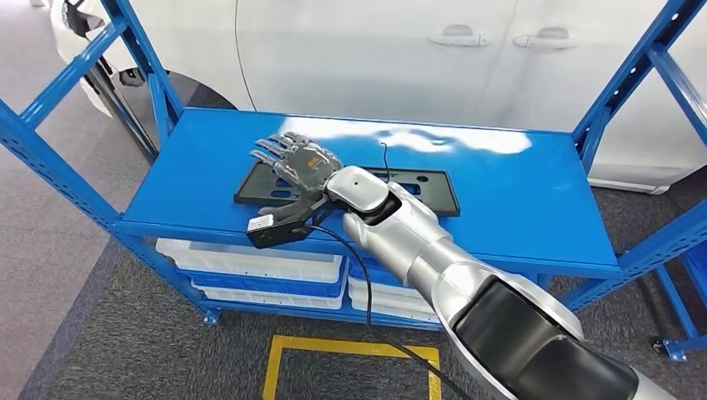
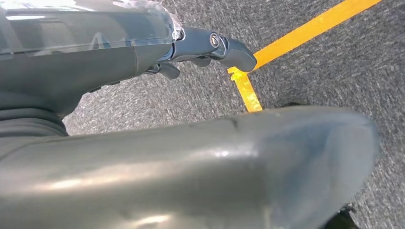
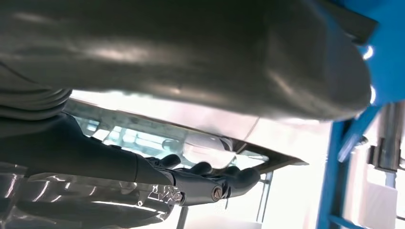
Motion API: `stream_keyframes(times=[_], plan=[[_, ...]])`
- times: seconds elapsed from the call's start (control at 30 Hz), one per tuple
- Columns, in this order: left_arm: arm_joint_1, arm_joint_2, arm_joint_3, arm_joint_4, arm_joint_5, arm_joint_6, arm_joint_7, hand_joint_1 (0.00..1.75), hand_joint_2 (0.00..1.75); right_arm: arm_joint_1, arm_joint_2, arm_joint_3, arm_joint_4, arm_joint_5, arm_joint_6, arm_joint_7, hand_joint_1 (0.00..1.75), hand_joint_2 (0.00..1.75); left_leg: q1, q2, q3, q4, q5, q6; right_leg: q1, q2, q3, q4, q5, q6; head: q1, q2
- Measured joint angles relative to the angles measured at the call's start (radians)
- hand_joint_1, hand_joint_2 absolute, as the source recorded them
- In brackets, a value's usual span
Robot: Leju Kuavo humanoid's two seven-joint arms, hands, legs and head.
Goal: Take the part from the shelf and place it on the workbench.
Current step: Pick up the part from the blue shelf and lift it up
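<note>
The part (image 1: 417,190) is a flat black rectangular frame lying on the top board of the blue shelf (image 1: 517,192), near its front edge. My right hand (image 1: 296,162) reaches over the part's left end. Its fingers are spread in the air above the part and its thumb sits by the part's near edge. The part looks flat on the board. In the right wrist view the dark fingers (image 3: 210,183) are in open air in front of the white car, with the thumb apart from them. My left hand (image 2: 205,47) hangs over the grey carpet and holds nothing.
A white car (image 1: 375,50) stands close behind the shelf. White bins (image 1: 250,262) fill the lower level. Blue uprights (image 1: 50,167) frame both ends of the shelf. Yellow tape (image 1: 350,346) marks the carpet in front of it.
</note>
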Motion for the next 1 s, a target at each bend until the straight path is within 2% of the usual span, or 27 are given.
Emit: stream_keyframes(times=[0.07, 0.1, 0.13, 0.2, 0.23, 0.27, 0.3, 0.37, 0.4, 0.43, 0.5, 0.57, 0.63, 0.7, 0.73, 0.77, 0.8, 0.83, 0.9, 0.93, 1.0], plan=[[0.001, 0.000, 0.000, 0.000, 0.000, 0.000, 0.000, 0.00, 0.00, -0.001, 0.002, -0.001, 0.000, 0.000, 0.000, 0.001, 0.00, 0.00, 0.001, 0.006, -0.003, 0.011, -0.011, -0.011, -0.003, -0.004, 0.005, -0.008, 0.004, -0.011, 0.000, 0.000], [0.001, 0.001, 0.000, 0.000, 0.000, 0.000, 0.000, 0.00, 0.00, -0.002, 0.003, -0.001, 0.000, 0.000, 0.000, 0.001, 0.00, 0.00, 0.001, 0.013, -0.014, 0.037, -0.030, -0.016, -0.006, -0.006, 0.007, -0.013, 0.007, -0.016, 0.000, 0.000], [0.000, 0.001, 0.000, 0.000, 0.000, 0.001, 0.000, 0.00, 0.00, -0.003, 0.004, -0.001, 0.000, -0.001, 0.000, 0.001, 0.00, 0.00, 0.003, 0.020, -0.035, 0.085, -0.057, -0.021, -0.007, -0.008, 0.010, -0.015, 0.007, -0.019, 0.000, 0.000], [0.000, 0.001, 0.000, 0.000, 0.000, 0.001, 0.000, 0.00, 0.00, 0.000, 0.004, -0.002, 0.000, -0.001, 0.001, 0.001, 0.00, 0.00, 0.008, 0.030, -0.096, 0.216, -0.116, -0.029, -0.006, -0.013, 0.010, -0.016, 0.007, -0.022, 0.000, 0.000], [0.001, 0.001, 0.000, 0.000, 0.000, 0.001, 0.000, 0.00, 0.00, 0.002, 0.004, -0.002, 0.000, -0.002, 0.003, 0.001, 0.00, 0.00, 0.009, 0.033, -0.120, 0.264, -0.129, -0.032, -0.005, -0.015, 0.010, -0.015, 0.006, -0.023, 0.000, 0.000], [0.002, 0.002, 0.000, 0.000, 0.000, 0.001, 0.000, 0.00, 0.00, 0.004, 0.003, -0.002, 0.000, -0.003, 0.007, 0.001, 0.00, 0.00, 0.010, 0.035, -0.127, 0.278, -0.124, -0.034, -0.005, -0.016, 0.009, -0.015, 0.006, -0.023, 0.000, 0.000], [0.003, 0.002, 0.000, 0.000, 0.000, 0.001, 0.000, 0.00, 0.00, 0.004, 0.004, -0.002, 0.000, -0.005, 0.010, 0.002, 0.00, 0.00, 0.011, 0.036, -0.114, 0.250, -0.100, -0.034, -0.005, -0.017, 0.010, -0.014, 0.005, -0.022, 0.000, 0.000], [0.002, 0.002, 0.000, 0.000, 0.000, 0.002, 0.000, 0.00, 0.00, 0.004, 0.004, -0.004, 0.000, -0.009, 0.016, 0.005, 0.00, 0.00, 0.011, 0.038, -0.048, 0.117, -0.036, -0.029, -0.005, -0.016, 0.011, -0.013, 0.003, -0.018, 0.000, 0.000], [0.002, 0.002, 0.000, 0.000, 0.000, 0.002, -0.001, 0.00, 0.00, 0.004, 0.003, -0.006, 0.001, -0.010, 0.017, 0.008, 0.00, 0.00, 0.010, 0.037, -0.017, 0.056, -0.016, -0.025, -0.003, -0.015, 0.010, -0.011, 0.002, -0.013, 0.000, 0.000], [0.002, 0.002, 0.000, 0.000, 0.001, 0.002, -0.001, 0.00, 0.00, 0.004, 0.003, -0.007, 0.003, -0.011, 0.018, 0.010, 0.00, 0.00, 0.009, 0.036, 0.002, 0.017, -0.007, -0.020, -0.002, -0.013, 0.009, -0.010, 0.002, -0.008, 0.000, 0.000], [0.004, 0.003, 0.000, 0.000, 0.001, 0.003, -0.002, 0.00, 0.00, 0.004, 0.003, -0.009, 0.007, -0.013, 0.019, 0.017, 0.00, 0.00, 0.005, 0.034, 0.010, -0.001, -0.008, -0.010, 0.000, -0.009, 0.006, -0.010, 0.004, 0.001, 0.000, 0.000], [0.005, 0.002, 0.000, 0.000, 0.001, 0.003, -0.003, 0.00, 0.00, 0.005, 0.003, -0.012, 0.013, -0.014, 0.018, 0.021, 0.00, 0.00, 0.008, 0.039, 0.011, -0.004, -0.005, 0.001, -0.001, -0.008, 0.003, -0.003, -0.002, 0.011, 0.000, 0.000], [0.003, 0.001, 0.000, 0.000, 0.001, 0.003, -0.004, 0.00, 0.00, 0.004, 0.002, -0.016, 0.016, -0.014, 0.014, 0.022, 0.00, 0.00, 0.012, 0.045, 0.013, -0.010, -0.001, 0.012, -0.002, -0.007, -0.025, 0.060, -0.043, 0.020, 0.000, 0.000], [0.004, 0.001, 0.000, 0.000, 0.001, 0.003, -0.005, 0.00, 0.00, 0.008, 0.001, -0.017, 0.019, -0.011, 0.010, 0.022, 0.00, 0.00, 0.011, 0.048, 0.012, -0.010, -0.001, 0.018, -0.004, -0.008, -0.087, 0.195, -0.108, 0.025, 0.000, 0.000], [0.004, 0.002, 0.000, 0.000, 0.001, 0.003, -0.006, 0.00, 0.00, 0.013, 0.000, -0.017, 0.021, -0.008, 0.009, 0.022, 0.00, 0.00, 0.010, 0.049, 0.012, -0.009, -0.001, 0.019, -0.005, -0.008, -0.116, 0.255, -0.129, 0.026, 0.000, 0.000], [0.004, 0.002, 0.000, 0.000, 0.001, 0.003, -0.006, 0.00, 0.00, 0.017, -0.002, -0.017, 0.023, -0.003, 0.010, 0.023, 0.00, 0.00, 0.010, 0.050, 0.011, -0.008, -0.001, 0.019, -0.005, -0.008, -0.131, 0.285, -0.132, 0.027, 0.000, 0.000], [0.004, 0.002, 0.000, 0.000, 0.001, 0.003, -0.006, 0.00, 0.00, 0.020, -0.004, -0.017, 0.025, 0.004, 0.010, 0.026, 0.00, 0.00, 0.010, 0.049, 0.011, -0.007, -0.002, 0.019, -0.005, -0.008, -0.126, 0.274, -0.114, 0.026, 0.000, 0.000], [0.004, 0.002, 0.000, 0.000, 0.001, 0.003, -0.006, 0.00, 0.00, 0.021, -0.004, -0.016, 0.027, 0.016, 0.011, 0.032, 0.00, 0.00, 0.010, 0.049, 0.011, -0.005, -0.002, 0.018, -0.005, -0.008, -0.100, 0.221, -0.082, 0.023, 0.000, 0.000], [0.004, 0.001, 0.000, 0.000, 0.001, 0.003, -0.007, 0.00, 0.00, 0.019, -0.005, -0.014, 0.031, 0.047, 0.013, 0.051, 0.00, 0.00, 0.007, 0.048, 0.010, 0.001, -0.006, 0.013, -0.003, -0.009, -0.031, 0.080, -0.020, 0.016, 0.000, 0.000], [0.003, 0.001, 0.000, 0.000, 0.001, 0.003, -0.008, 0.00, 0.00, 0.018, -0.005, -0.012, 0.034, 0.062, 0.013, 0.062, 0.00, 0.00, 0.006, 0.048, 0.009, 0.003, -0.007, 0.009, -0.002, -0.009, -0.008, 0.031, -0.005, 0.012, 0.000, 0.000], [0.003, 0.000, 0.000, 0.000, 0.002, 0.004, -0.010, 0.00, 0.00, 0.018, -0.007, -0.006, 0.046, 0.086, 0.012, 0.081, 0.00, 0.00, 0.003, 0.047, 0.007, 0.005, -0.009, -0.001, 0.002, -0.009, 0.004, 0.002, -0.004, 0.004, 0.000, 0.000]])
